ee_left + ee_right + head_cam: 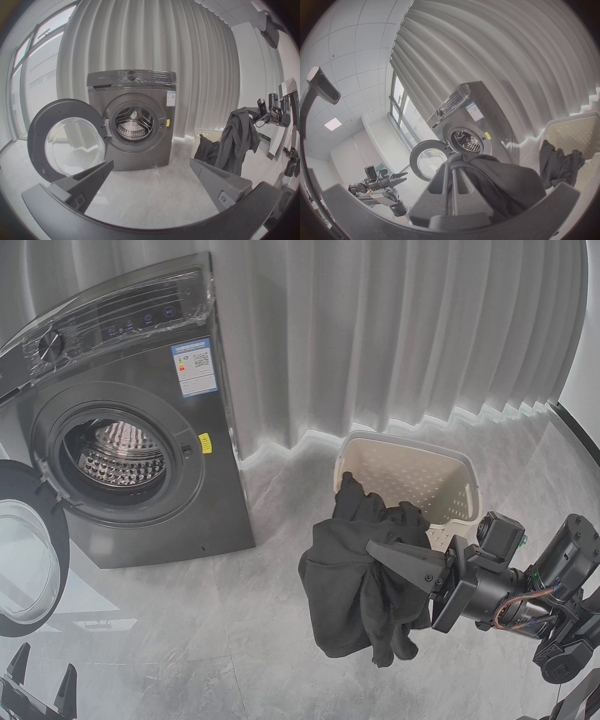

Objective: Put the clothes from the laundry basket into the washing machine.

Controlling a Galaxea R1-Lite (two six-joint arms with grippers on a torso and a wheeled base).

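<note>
Left gripper [47, 657] hangs low, fingers spread, holding nothing. Right gripper [370, 546] pinches 1 dark garment [350, 602], lifted and draping beside the laundry basket [465, 468], where more dark cloth [356, 499] overhangs the rim. This looks like the carry step. Next, swing across to the washing machine [209, 509] — door [25, 565] open — and feed the drum [122, 455].

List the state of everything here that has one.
Washing machine door: swung open.
Drum: looks empty.
Laundry basket: one dark garment draped over its rim.
Black garment: held up, hanging free.
Right gripper: jaws shut on the black garment.
Left gripper: jaws open, empty.
</note>
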